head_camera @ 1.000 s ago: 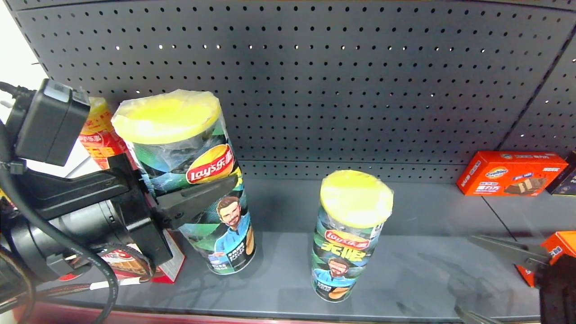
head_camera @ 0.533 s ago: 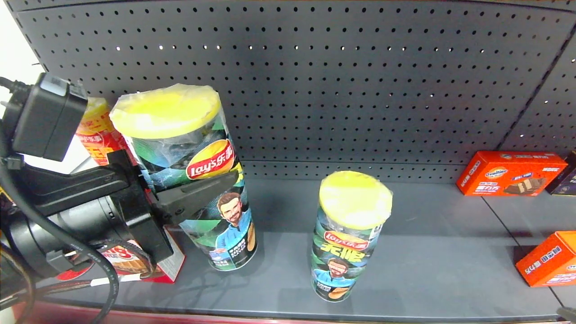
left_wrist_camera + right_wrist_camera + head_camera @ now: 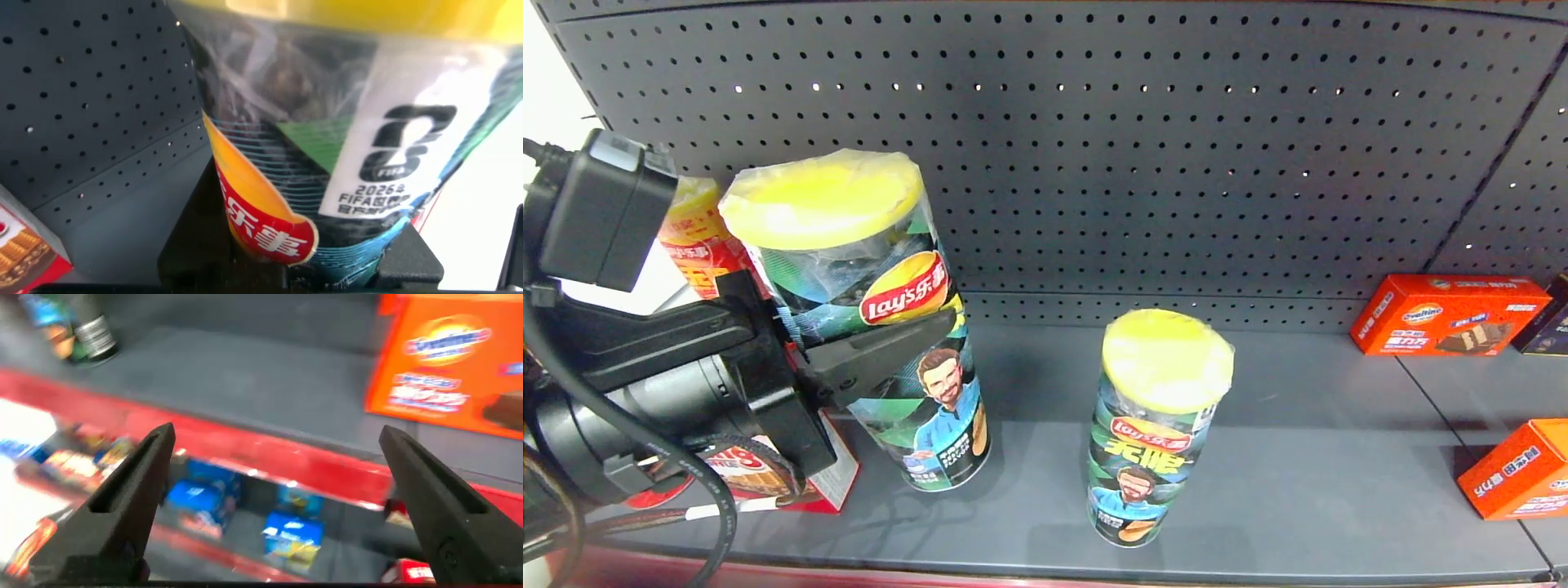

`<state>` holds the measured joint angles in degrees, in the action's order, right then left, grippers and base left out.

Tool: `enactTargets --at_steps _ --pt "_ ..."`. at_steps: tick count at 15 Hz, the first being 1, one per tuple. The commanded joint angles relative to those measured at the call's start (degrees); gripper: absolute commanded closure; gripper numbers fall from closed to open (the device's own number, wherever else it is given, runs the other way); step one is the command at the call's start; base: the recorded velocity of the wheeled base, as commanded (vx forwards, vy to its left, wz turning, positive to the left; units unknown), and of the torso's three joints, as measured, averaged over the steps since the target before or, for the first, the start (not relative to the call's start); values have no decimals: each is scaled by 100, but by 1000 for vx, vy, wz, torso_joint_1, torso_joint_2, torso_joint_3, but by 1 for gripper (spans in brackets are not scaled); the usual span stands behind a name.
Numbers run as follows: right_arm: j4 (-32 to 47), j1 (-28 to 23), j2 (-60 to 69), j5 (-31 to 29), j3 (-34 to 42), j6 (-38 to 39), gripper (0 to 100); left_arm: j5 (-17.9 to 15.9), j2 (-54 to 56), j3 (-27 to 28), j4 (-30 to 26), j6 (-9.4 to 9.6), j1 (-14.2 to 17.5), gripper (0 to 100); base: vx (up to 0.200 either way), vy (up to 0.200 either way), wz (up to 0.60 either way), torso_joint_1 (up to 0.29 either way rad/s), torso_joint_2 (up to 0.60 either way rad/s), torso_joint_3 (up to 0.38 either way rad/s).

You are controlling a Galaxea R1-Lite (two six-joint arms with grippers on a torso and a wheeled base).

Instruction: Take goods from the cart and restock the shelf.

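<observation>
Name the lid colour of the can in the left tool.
Yellow; the can lid shows best in the head view.

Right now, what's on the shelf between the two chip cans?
Nothing; in the head view, bare shelf separates the held can from the standing can.

left arm (image 3: 662,392) matte black, its wrist a thick glossy cylinder; a boxy black camera housing (image 3: 605,212) sits on it; black cables (image 3: 719,531) loop beneath, one banded by a white label (image 3: 709,516); left gripper (image 3: 870,327) shows a dark grey wedge finger (image 3: 882,359); right gripper (image 3: 278,441) has two tapered black fingers (image 3: 122,506)
</observation>
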<state>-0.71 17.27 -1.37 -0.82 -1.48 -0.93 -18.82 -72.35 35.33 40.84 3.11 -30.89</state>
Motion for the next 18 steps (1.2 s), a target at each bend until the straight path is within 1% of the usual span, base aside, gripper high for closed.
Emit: enactTargets --at_steps 1,4,7,9,10,12,13,14,15,16,17,18 --pt "18 -40 137 -59 51 -83 0 1 2 27 3 6 -13 100 0 0 0 0 0 0" --pt "88 -31 137 -112 130 -171 0 1 11 0 3 14 -13 100 0 0 0 0 0 0" --pt "71 -31 137 -94 148 49 0 -16 19 -8 -6 23 -22 100 0 0 0 0 0 0" --pt "71 -31 137 -94 148 49 0 -34 28 -8 -15 23 -40 100 0 0 0 0 0 0" --pt "71 -31 137 -94 148 49 0 -16 63 -8 -32 32 -180 100 0 0 0 0 0 0" --pt "71 -31 137 -94 148 49 0 -7 116 -8 -41 93 -251 100 0 0 0 0 0 0" --pt "71 -31 137 -94 148 49 0 -25 116 0 -41 93 -251 100 0 0 0 0 0 0" --pt "71 -31 137 -94 148 49 0 -218 107 44 -50 76 -268 100 0 0 0 0 0 0" --pt "71 -31 137 -94 148 49 0 -561 54 123 -50 76 -216 100 0 0 0 0 0 0" --pt "71 -31 137 -94 148 49 0 -772 -42 203 -50 67 -189 100 0 0 0 0 0 0" --pt "71 -31 137 -94 148 49 0 -904 -192 290 -41 67 -163 100 0 0 0 0 0 0" --pt "71 -31 137 -94 148 49 0 -1097 -517 598 -41 49 4 100 0 0 0 0 0 0"
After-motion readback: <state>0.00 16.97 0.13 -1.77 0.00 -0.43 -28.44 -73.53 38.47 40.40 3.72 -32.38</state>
